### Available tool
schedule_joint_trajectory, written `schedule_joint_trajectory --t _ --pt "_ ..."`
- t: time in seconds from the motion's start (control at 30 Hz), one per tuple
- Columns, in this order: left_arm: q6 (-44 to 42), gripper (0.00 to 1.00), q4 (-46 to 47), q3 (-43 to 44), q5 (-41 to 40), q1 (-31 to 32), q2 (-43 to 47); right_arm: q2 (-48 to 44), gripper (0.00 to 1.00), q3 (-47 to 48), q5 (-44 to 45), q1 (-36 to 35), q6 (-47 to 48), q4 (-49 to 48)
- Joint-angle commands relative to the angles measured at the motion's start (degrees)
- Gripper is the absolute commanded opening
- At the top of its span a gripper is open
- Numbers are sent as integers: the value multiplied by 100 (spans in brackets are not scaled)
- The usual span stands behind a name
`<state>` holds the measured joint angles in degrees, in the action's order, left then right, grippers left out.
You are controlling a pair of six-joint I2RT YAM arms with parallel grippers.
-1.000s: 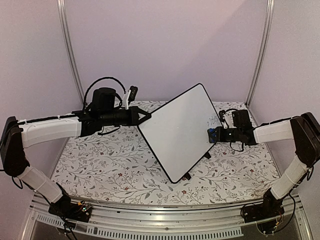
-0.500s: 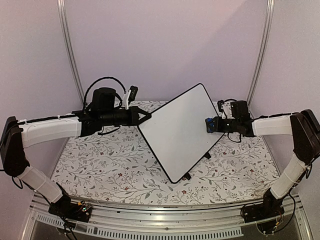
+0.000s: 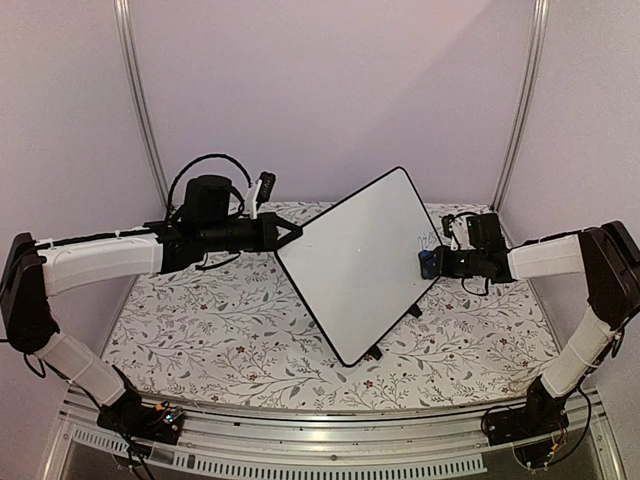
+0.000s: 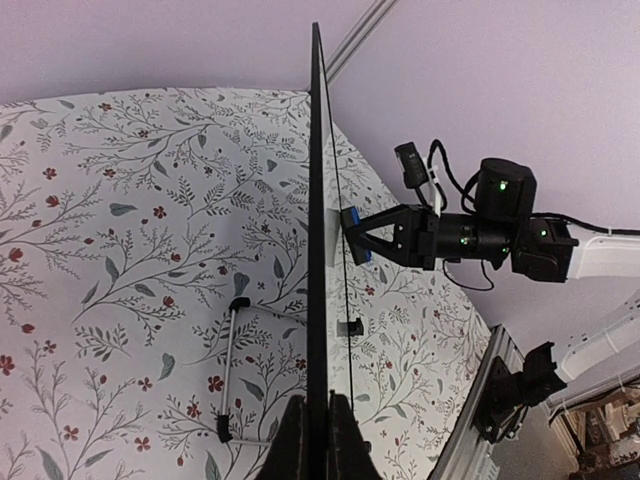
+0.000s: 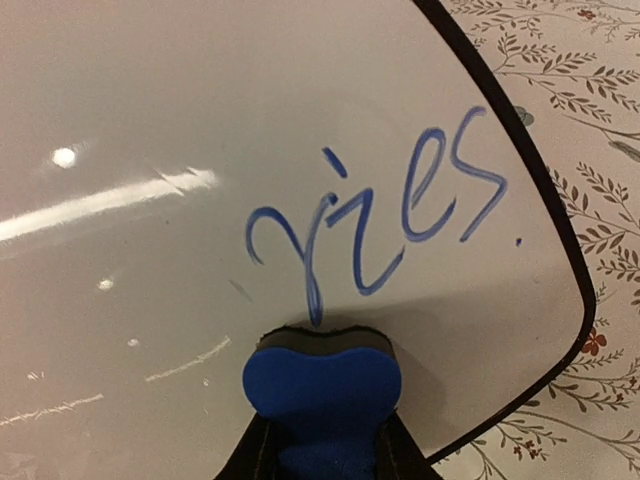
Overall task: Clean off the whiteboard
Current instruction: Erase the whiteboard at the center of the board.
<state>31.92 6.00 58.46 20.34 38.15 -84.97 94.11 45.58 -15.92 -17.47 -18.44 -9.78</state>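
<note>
The whiteboard (image 3: 362, 262) is held tilted up on edge above the table. My left gripper (image 3: 292, 233) is shut on its left rim; in the left wrist view the board (image 4: 316, 200) runs edge-on between my fingers (image 4: 318, 440). My right gripper (image 3: 428, 264) is shut on a blue eraser (image 5: 322, 385) with a black pad, pressed against the board's face (image 5: 200, 130) just below blue cursive writing (image 5: 375, 225) near the board's right corner. The eraser also shows in the left wrist view (image 4: 352, 235).
The table (image 3: 220, 330) has a floral cloth. A folded metal stand (image 4: 235, 365) lies on it under the board. Purple walls and metal posts (image 3: 140, 100) enclose the back and sides. An aluminium rail (image 3: 320, 440) runs along the near edge.
My right gripper moved the eraser up the board's right part, then back down. The writing was covered half a second ago and shows again now. The left arm has not moved.
</note>
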Motion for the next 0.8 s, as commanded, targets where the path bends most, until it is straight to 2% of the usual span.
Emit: schedule_joint_trajectory --t 0.0,0.2,0.57,0.77 --pt "-433 0 28 17 429 208 85 208 15 656 -120 6 21 46" --pt "-437 0 24 24 434 208 78 345 16 925 -124 41 31 134" --pt "-415 0 33 17 453 209 86 86 15 -237 -73 104 -52 -254" --pt "-414 0 34 17 461 206 70 127 15 -22 -96 133 -98 -284"
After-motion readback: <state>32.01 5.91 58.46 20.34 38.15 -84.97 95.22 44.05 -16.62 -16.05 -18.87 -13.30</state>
